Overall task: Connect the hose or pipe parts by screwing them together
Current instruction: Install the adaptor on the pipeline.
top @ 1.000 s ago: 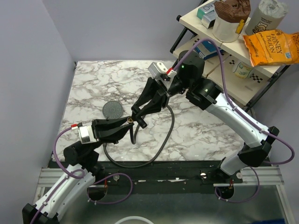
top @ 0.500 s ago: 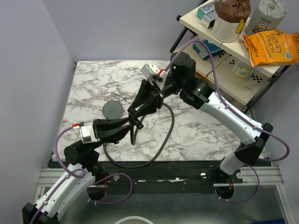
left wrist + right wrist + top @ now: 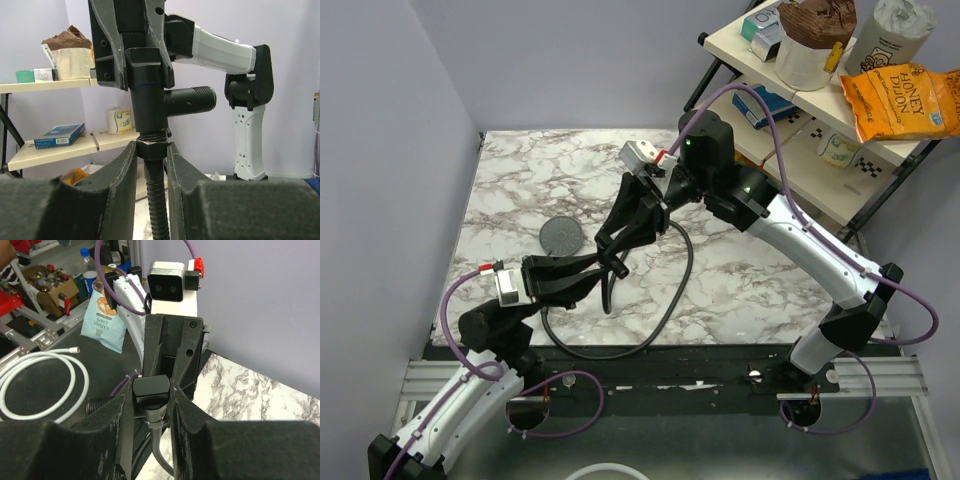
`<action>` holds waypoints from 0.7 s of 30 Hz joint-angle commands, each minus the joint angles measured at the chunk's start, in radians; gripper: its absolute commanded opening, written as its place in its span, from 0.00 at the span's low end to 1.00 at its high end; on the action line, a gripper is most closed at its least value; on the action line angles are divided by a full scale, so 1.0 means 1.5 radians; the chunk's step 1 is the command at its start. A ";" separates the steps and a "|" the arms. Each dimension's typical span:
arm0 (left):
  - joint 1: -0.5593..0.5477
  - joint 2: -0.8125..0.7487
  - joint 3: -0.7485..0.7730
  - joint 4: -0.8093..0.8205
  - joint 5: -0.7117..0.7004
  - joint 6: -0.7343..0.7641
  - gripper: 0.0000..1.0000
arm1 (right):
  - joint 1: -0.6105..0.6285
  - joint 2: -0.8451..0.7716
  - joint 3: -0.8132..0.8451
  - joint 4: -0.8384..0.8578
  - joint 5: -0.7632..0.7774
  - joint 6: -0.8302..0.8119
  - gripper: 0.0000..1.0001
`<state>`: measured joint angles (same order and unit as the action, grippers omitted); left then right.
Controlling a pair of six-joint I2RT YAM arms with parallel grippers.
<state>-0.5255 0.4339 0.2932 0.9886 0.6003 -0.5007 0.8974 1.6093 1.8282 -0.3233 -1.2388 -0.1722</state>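
Note:
A black T-shaped pipe fitting (image 3: 147, 90) with a threaded side stub (image 3: 192, 100) is held upright above the table, with my right gripper (image 3: 151, 390) shut on its upper end (image 3: 151, 388). Directly under it, the dark nut (image 3: 152, 149) of the black ribbed hose (image 3: 157, 200) meets the fitting's lower thread, and my left gripper (image 3: 152, 147) is shut on that nut. From above, both grippers meet over the table's middle: left gripper (image 3: 605, 265), right gripper (image 3: 615, 240). The hose (image 3: 675, 290) loops down onto the marble.
A round dark grey disc (image 3: 560, 235) lies flat on the marble table (image 3: 520, 180), left of the grippers. A shelf (image 3: 790, 90) with a chip bag (image 3: 900, 100) and containers stands at the back right. Purple cables (image 3: 790, 130) run along both arms.
The right arm has shifted a little to the left with the fitting, its wrist turning. The left gripper has stayed put on the nut.

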 commanded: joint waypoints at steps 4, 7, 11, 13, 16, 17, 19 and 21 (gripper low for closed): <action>-0.002 -0.013 0.009 0.045 -0.004 0.022 0.00 | 0.005 0.061 0.096 -0.263 0.070 -0.114 0.01; -0.002 -0.012 0.011 0.042 -0.003 0.025 0.00 | 0.007 0.058 0.087 -0.279 0.105 -0.116 0.01; -0.002 -0.012 0.017 0.034 -0.002 0.026 0.00 | 0.017 0.043 0.069 -0.280 0.168 -0.129 0.01; -0.002 -0.012 0.018 0.031 -0.004 0.028 0.00 | 0.020 0.020 0.045 -0.253 0.185 -0.108 0.01; -0.002 -0.016 0.020 0.023 -0.009 0.031 0.00 | 0.021 -0.013 -0.014 -0.184 0.201 -0.079 0.01; -0.002 -0.019 0.021 0.019 -0.010 0.032 0.00 | 0.021 -0.020 -0.046 -0.152 0.207 -0.072 0.01; -0.002 -0.019 0.023 0.016 -0.010 0.034 0.00 | 0.021 -0.042 -0.073 -0.123 0.218 -0.054 0.01; -0.001 -0.023 0.024 0.012 -0.010 0.034 0.00 | 0.021 -0.056 -0.111 -0.086 0.236 -0.044 0.01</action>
<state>-0.5259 0.4343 0.2848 0.8742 0.6254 -0.4706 0.9192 1.5429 1.7718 -0.5068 -0.9993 -0.2836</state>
